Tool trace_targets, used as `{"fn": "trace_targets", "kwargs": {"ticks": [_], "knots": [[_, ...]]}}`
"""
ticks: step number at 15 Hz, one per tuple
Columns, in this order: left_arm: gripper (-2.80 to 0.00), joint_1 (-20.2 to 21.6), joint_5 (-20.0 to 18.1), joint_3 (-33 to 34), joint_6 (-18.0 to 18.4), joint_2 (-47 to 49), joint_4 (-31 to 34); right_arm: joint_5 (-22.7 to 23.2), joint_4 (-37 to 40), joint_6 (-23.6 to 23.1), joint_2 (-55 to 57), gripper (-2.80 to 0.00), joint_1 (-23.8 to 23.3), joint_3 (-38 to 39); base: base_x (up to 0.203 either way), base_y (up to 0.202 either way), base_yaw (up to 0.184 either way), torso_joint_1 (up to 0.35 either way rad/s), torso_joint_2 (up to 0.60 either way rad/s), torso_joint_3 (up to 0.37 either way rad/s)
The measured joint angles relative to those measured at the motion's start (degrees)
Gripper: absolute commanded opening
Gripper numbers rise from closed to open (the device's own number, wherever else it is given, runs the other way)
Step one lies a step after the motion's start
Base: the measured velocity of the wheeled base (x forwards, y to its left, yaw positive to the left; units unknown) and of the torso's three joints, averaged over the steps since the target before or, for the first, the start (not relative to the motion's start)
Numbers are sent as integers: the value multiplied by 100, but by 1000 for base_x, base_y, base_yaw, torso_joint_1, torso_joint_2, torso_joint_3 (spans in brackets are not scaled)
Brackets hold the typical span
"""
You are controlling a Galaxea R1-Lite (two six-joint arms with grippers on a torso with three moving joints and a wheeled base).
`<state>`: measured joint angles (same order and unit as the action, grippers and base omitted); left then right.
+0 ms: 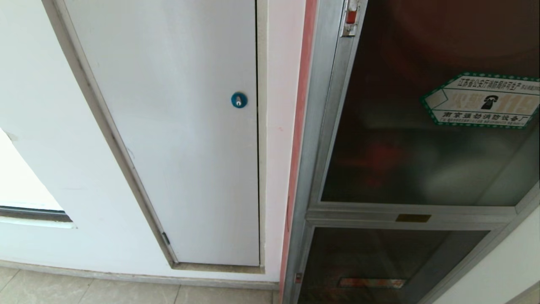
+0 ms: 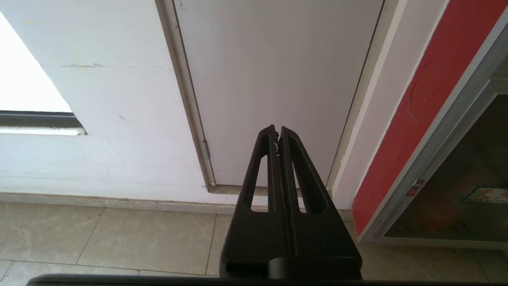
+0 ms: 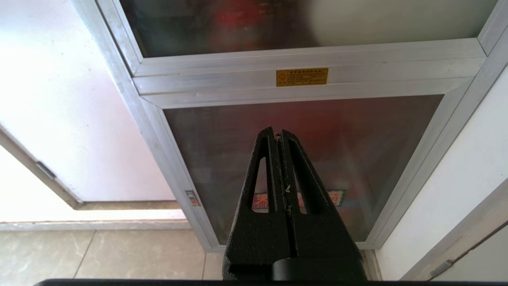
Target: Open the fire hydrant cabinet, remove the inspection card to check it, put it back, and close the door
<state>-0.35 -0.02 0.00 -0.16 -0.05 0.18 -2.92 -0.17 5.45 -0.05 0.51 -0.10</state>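
The fire hydrant cabinet (image 1: pixel 314 139) fills the right of the head view, its silver frame set in the wall. Its door (image 1: pixel 405 139), dark tinted glass with a green-edged hexagonal phone sticker (image 1: pixel 481 100), stands closed; dim red shapes show through the glass. The inspection card is hidden. Neither arm shows in the head view. My right gripper (image 3: pixel 278 134) is shut and empty, held low in front of the smaller lower glass panel (image 3: pixel 309 135). Facing the white panel door, my left gripper (image 2: pixel 277 131) is shut on nothing.
A plain white panel door (image 1: pixel 181 139) with a round blue lock (image 1: pixel 238 100) lies left of the cabinet. A latch with a red tab (image 1: pixel 350 19) sits at the cabinet door's left edge. Beige floor tiles (image 2: pixel 119 242) run along the wall's base.
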Motion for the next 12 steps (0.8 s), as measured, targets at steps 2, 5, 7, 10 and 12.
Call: {"fn": "trace_targets", "kwargs": {"ticks": [2,5,7,10,12], "knots": [[-280,0,2,0,0,0,0,-23,90,-8,2,-280,-7,-36,0,0,0,0,0,0],[-280,0,2,0,0,0,0,-49,303,53,353,-280,-10,-683,0,0,0,0,0,0],[-280,0,2,0,0,0,0,14,286,155,999,-280,0,-1426,0,0,0,0,0,0],[-280,0,1,0,0,0,0,415,256,232,2233,-280,9,-2805,0,0,0,0,0,0],[-280,0,2,0,0,0,-2,844,252,252,3075,-280,17,-3713,0,0,0,0,0,0]]}}
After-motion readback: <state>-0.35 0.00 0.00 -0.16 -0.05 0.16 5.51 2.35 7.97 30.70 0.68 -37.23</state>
